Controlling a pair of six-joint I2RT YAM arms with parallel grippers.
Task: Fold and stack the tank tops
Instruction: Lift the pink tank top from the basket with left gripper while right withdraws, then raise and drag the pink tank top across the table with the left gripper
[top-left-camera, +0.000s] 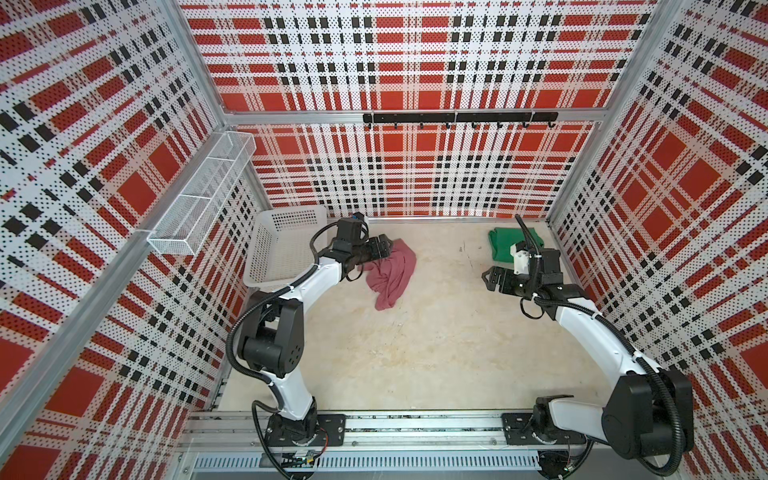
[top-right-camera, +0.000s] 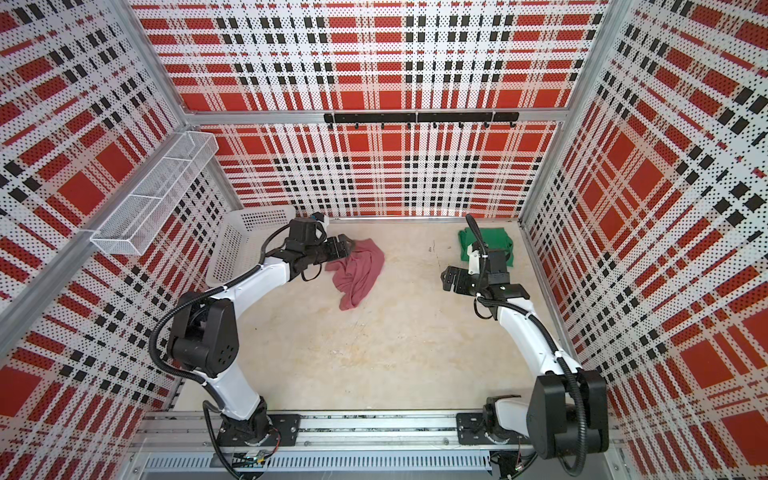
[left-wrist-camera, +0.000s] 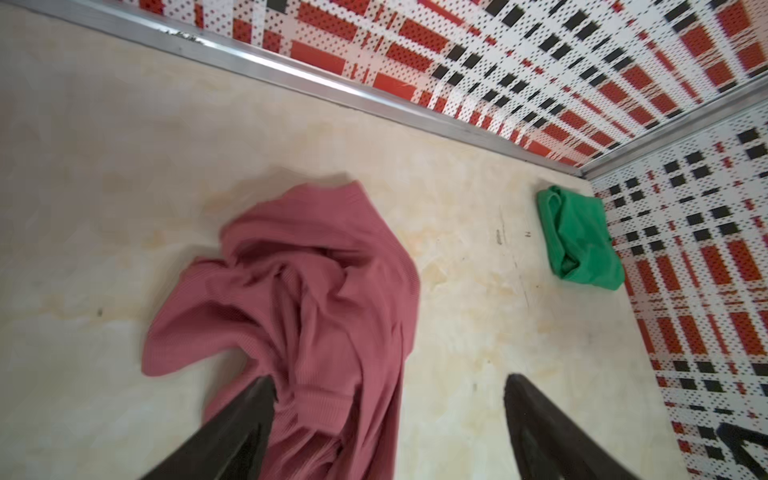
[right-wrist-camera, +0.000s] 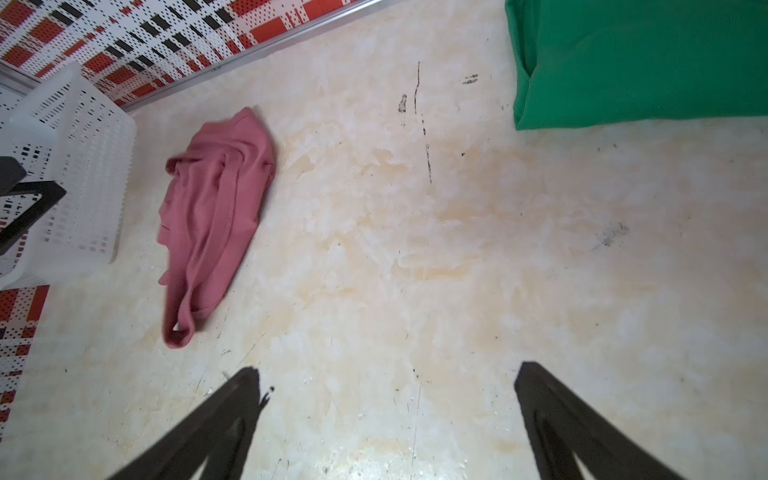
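Pink tank top (top-left-camera: 395, 270) lies crumpled and unfolded at far-left of bench (top-left-camera: 415, 353). Green tank top (top-left-camera: 505, 245) looks folded, far-right corner. Left pincer (left-wrist-camera: 388, 380) apart over pink; right pincer (right-wrist-camera: 387, 369) apart, empty. Approx half done: pink fold + stacking left.
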